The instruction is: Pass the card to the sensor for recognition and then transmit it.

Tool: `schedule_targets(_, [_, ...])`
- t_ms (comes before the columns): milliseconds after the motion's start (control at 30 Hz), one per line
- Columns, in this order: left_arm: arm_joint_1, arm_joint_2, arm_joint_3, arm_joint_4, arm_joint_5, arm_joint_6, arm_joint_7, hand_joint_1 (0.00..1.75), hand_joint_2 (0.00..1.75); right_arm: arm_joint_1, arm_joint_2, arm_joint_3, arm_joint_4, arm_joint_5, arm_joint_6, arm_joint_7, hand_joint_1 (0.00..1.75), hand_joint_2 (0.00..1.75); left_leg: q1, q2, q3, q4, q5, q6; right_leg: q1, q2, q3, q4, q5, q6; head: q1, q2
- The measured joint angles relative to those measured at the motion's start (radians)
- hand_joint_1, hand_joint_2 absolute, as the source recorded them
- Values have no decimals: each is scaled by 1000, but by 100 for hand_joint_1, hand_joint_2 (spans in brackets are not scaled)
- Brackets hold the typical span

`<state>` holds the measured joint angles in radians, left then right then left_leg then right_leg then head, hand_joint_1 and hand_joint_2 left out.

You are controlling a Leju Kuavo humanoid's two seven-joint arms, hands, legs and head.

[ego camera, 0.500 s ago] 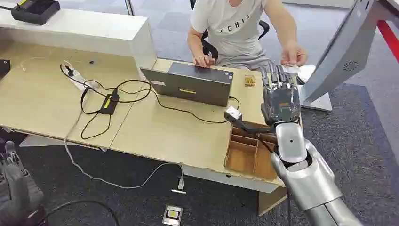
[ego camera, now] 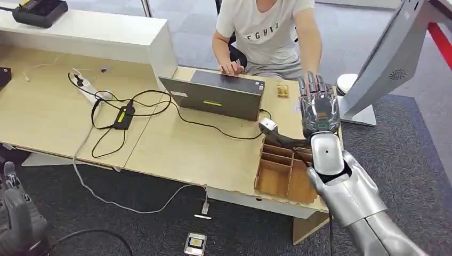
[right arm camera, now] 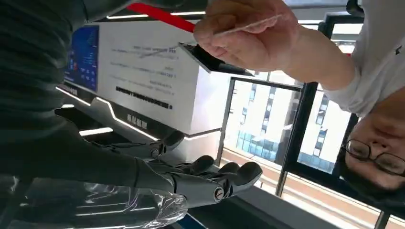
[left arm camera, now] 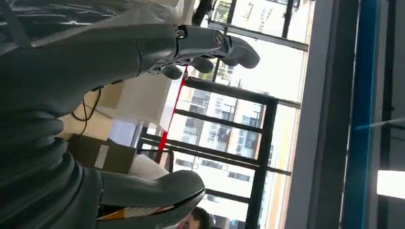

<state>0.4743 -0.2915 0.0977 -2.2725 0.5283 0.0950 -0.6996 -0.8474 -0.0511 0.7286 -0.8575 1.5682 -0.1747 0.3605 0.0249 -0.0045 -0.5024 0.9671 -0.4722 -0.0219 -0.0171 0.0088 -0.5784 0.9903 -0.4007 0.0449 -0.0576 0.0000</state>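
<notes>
- Head view: right hand (ego camera: 319,109) raised flat, fingers apart, empty, over the desk edge beyond the wooden tray (ego camera: 285,173); left hand (ego camera: 18,216) hangs low, far from the tray, its fingers unclear here
- Left wrist view: left hand (left arm camera: 143,95) holds nothing, fingers spread
- Right wrist view: the card (right arm camera: 243,26), edge-on, is pinched in a person's hand (right arm camera: 248,36) just beyond the right hand's open fingers (right arm camera: 215,179)

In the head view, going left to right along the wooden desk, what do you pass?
Black power adapter with its looped cable → open grey laptop → wooden compartment tray at the desk's front edge → the robot's right hand, raised with fingers spread → grey slanted kiosk stand past the desk's end.
</notes>
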Motion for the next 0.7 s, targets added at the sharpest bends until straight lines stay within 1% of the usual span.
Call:
schedule_targets(33, [2, -2, 2, -2, -1, -1, 0, 0, 175, -2, 0, 0, 6, 0, 0, 2, 169, 175, 0, 0, 0, 0, 0, 0, 0, 0, 0, 0, 0, 0, 0, 0])
schedule_targets(267, [6, -12, 5, -7, -5, -3, 0, 0, 175, -8, 0, 1, 35, 1, 2, 2, 169, 175, 0, 0, 0, 0, 0, 0, 0, 0, 0, 0, 0, 0, 0, 0])
schedule_targets(300, [7, -13, 5, -7, -5, -3, 0, 0, 175, -9, 0, 1, 38, 1, 2, 2, 175, 175, 0, 0, 0, 0, 0, 0, 0, 0, 0, 0, 0, 0, 0, 0])
schedule_targets(400, [8, -15, 5, -7, -5, -3, 0, 0, 175, -9, 0, 2, 47, 1, 2, 2, 175, 175, 0, 0, 0, 0, 0, 0, 0, 0, 0, 0, 0, 0, 0, 0])
schedule_targets(700, [8, -16, 5, -8, 16, -24, 0, 0, 175, -7, -1, 2, 54, 2, 0, -26, 175, 175, 0, 0, 1, 0, 0, 0, 0, 0, 0, 0, 0, 0, 0, 0])
